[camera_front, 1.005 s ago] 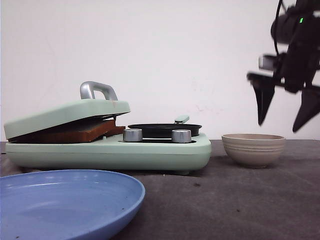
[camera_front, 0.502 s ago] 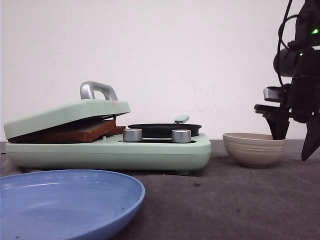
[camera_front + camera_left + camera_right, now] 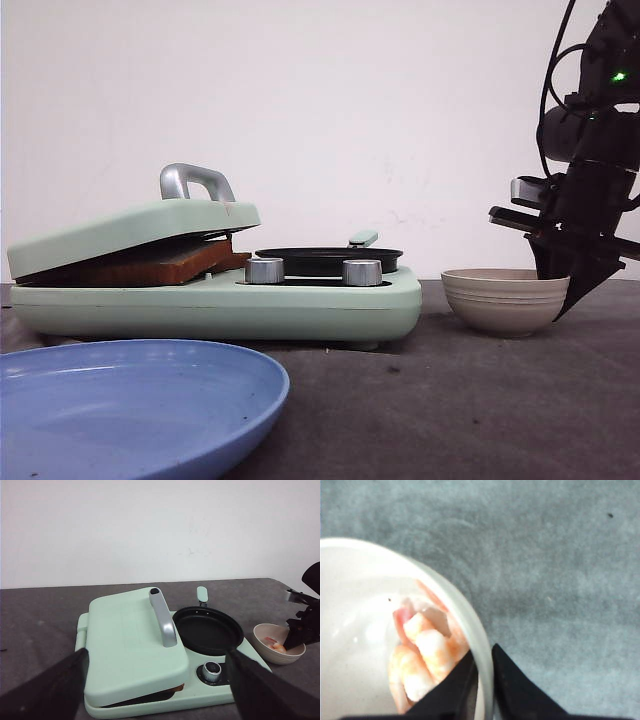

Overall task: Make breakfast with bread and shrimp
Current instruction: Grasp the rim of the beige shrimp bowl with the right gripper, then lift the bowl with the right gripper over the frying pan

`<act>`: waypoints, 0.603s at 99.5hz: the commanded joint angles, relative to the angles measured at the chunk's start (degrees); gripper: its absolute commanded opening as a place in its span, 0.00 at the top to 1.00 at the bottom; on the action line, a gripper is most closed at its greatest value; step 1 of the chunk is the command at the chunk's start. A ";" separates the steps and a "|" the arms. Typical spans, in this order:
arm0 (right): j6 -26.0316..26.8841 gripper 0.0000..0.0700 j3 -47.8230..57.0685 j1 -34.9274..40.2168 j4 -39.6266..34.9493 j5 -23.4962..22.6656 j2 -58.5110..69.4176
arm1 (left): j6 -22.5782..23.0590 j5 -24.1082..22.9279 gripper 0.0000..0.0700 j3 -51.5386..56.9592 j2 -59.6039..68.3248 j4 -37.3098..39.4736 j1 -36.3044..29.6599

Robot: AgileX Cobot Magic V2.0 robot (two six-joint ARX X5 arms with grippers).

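The bread (image 3: 150,265) lies toasted brown under the part-lowered mint lid (image 3: 130,225) of the breakfast maker; only a sliver of it shows in the left wrist view (image 3: 176,687). The shrimp (image 3: 427,650), several pinkish-orange pieces, sit in the ribbed beige bowl (image 3: 505,300) at the right and also show in the left wrist view (image 3: 276,646). My right gripper (image 3: 482,655) is shut on the bowl's rim (image 3: 470,620), one finger inside and one outside; it also shows in the front view (image 3: 558,285). My left gripper (image 3: 156,652) is open and empty, above the maker.
The black pan (image 3: 328,258) on the maker's right half holds nothing. Two metal knobs (image 3: 265,270) face the front. A blue plate (image 3: 130,400) lies at the near left. A white wall stands behind the grey table.
My right gripper came down from above the bowl and closed, and its fingers now pinch the bowl's right rim. The bowl has shifted slightly left.
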 commanded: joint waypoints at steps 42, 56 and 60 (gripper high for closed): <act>-0.24 1.00 0.46 0.09 0.74 -1.51 -4.59 | 0.46 -0.37 0.34 0.50 -0.02 0.44 -0.04; 0.90 1.00 0.46 0.11 1.75 -3.89 -8.52 | 0.24 -0.35 0.34 0.50 -0.02 0.37 -0.04; 1.29 1.00 0.46 0.17 2.14 -4.42 -9.73 | 0.24 -0.35 0.34 0.50 -0.02 0.35 -0.04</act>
